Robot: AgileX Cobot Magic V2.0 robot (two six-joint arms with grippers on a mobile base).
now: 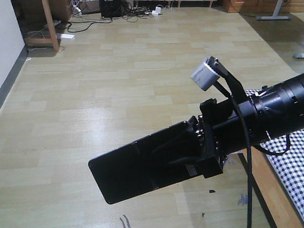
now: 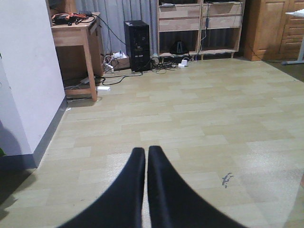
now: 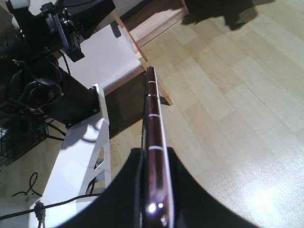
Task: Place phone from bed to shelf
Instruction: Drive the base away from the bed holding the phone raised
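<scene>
The black phone [image 1: 124, 173] is held out over the wood floor, and my right gripper [image 1: 165, 152] is shut on its near end. The right wrist view shows the phone [image 3: 152, 109] edge-on, with its pinkish metallic rim between the two black fingers of my right gripper [image 3: 154, 154]. The bed [image 1: 296, 165], with a checked sheet and a light wooden frame, lies behind the arm at the lower right. A light wooden shelf [image 2: 202, 23] stands against the far wall. My left gripper [image 2: 146, 151] is shut on nothing and hangs above the floor.
A wooden desk [image 2: 76, 33] stands beside a white wall [image 2: 28, 85] on the left. A black computer tower [image 2: 139, 45] and loose cables [image 2: 114, 76] sit on the floor near the far wall. The robot's white base [image 3: 85, 161] shows beside the phone.
</scene>
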